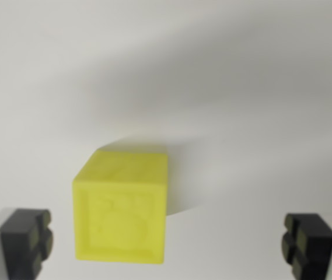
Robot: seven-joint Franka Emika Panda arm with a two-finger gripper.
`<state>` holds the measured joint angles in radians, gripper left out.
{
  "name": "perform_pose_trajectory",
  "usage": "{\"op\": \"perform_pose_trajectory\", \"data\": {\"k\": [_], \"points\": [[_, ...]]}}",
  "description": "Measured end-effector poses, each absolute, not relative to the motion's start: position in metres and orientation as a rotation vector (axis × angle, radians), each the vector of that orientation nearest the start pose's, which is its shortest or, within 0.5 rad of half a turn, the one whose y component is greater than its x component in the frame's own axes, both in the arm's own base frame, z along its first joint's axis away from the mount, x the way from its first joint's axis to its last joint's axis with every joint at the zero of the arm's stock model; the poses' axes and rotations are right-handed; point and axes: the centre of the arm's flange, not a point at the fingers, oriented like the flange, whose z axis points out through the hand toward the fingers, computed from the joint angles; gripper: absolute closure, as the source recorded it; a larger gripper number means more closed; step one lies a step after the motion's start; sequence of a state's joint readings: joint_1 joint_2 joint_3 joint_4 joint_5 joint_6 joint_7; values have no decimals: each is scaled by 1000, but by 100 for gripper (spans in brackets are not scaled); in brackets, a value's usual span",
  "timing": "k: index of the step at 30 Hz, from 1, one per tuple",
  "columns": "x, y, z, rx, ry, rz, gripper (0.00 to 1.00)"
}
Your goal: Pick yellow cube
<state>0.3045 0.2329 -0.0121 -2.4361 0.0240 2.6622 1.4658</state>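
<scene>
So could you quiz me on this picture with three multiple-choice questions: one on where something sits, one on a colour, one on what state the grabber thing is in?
1. Where does the cube sit between the two fingertips?
A. Nearer the wrist view's left one
B. Nearer the wrist view's right one
C. Outside both

2. What colour is the cube?
A. Red
B. Yellow
C. Blue

3. How is the gripper?
A. Shut on the cube
B. Open, not touching the cube
C. Out of view

Answers:
1 A: the yellow cube lies closer to the left fingertip than to the right fingertip.
2 B: all its visible faces are yellow.
3 B: the gripper has its fingertips spread wide, with white surface showing on both sides of the cube.
</scene>
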Motion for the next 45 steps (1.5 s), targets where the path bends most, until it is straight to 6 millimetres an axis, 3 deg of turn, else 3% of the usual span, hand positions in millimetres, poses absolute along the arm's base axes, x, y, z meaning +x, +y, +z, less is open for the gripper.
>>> {"op": "perform_pose_trajectory", "data": {"k": [18, 27, 45], "points": [[443, 181, 167, -2540, 1849, 3, 0], [442, 182, 162, -2535, 1857, 2, 0], [442, 182, 119, -2535, 1858, 1, 0]]}}
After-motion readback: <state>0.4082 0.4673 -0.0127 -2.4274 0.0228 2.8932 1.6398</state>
